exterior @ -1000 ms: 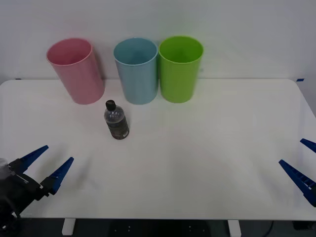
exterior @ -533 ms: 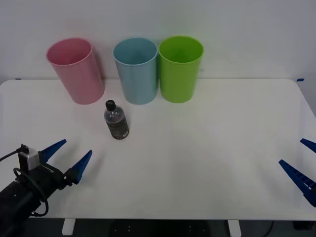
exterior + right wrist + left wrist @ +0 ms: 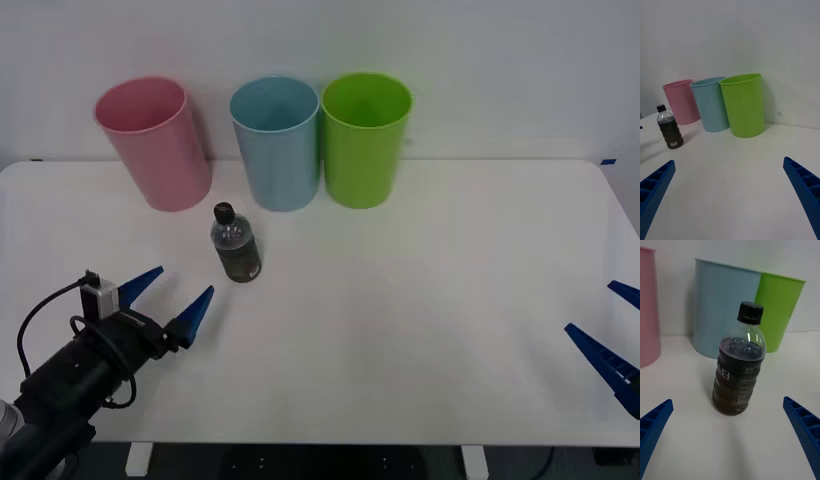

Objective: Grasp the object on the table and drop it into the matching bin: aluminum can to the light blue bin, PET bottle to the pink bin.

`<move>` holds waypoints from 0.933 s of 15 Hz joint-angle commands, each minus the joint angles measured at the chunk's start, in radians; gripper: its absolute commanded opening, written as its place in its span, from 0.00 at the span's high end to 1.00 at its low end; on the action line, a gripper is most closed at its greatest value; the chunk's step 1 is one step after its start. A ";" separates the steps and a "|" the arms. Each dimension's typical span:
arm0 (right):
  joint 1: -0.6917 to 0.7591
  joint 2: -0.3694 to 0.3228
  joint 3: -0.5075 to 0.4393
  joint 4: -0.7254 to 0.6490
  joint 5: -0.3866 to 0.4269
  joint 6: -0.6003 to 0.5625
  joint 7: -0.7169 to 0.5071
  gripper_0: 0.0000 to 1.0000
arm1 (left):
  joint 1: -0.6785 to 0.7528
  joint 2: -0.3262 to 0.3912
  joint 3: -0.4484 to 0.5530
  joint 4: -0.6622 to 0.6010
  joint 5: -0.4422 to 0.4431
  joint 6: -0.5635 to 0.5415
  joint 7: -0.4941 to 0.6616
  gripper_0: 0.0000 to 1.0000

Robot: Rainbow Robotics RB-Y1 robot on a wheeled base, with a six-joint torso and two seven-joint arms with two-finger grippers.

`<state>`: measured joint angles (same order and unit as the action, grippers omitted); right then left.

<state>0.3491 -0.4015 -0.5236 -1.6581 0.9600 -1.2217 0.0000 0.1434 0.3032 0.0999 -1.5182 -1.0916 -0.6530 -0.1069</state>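
The bottle (image 3: 236, 244) stands on the table (image 3: 420, 260) near the pink bin (image 3: 155, 142). It looks light and maybe slippery. The left gripper (image 3: 172, 302), spread wide, should squeeze its middle.

Pink bin (image 3: 152, 142), light blue bin (image 3: 276, 142), black-capped PET bottle (image 3: 236, 244).
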 commanded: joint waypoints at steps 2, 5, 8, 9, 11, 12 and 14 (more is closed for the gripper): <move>0.000 0.000 0.000 0.000 0.000 0.000 0.000 0.00 | -0.030 -0.053 -0.011 0.004 -0.065 0.059 0.001 0.00; 0.000 0.000 0.000 0.000 0.000 0.000 0.000 0.00 | -0.064 -0.082 -0.029 0.027 -0.094 0.095 -0.002 0.00; 0.000 0.000 0.000 0.000 0.000 0.000 0.000 0.00 | -0.142 -0.099 -0.028 0.113 -0.126 0.096 -0.008 0.00; 0.000 0.000 0.000 0.000 0.000 0.000 0.000 0.00 | -0.163 -0.101 -0.031 0.135 -0.128 0.098 -0.010 0.00; 0.000 0.000 0.000 0.000 0.000 0.000 0.000 0.00 | -0.208 -0.101 -0.031 0.176 -0.140 0.102 -0.014 0.00; 0.000 0.000 0.000 0.000 0.000 0.000 0.000 0.00 | -0.231 -0.104 -0.032 0.199 -0.148 0.104 -0.016 0.00; 0.000 0.000 0.000 0.000 0.000 0.000 0.000 0.00 | -0.252 -0.105 -0.039 0.216 -0.154 0.116 -0.016 0.00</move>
<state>0.3491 -0.4014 -0.5236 -1.6581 0.9600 -1.2217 0.0000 -0.1008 0.1989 0.0636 -1.3083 -1.2449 -0.5422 -0.1226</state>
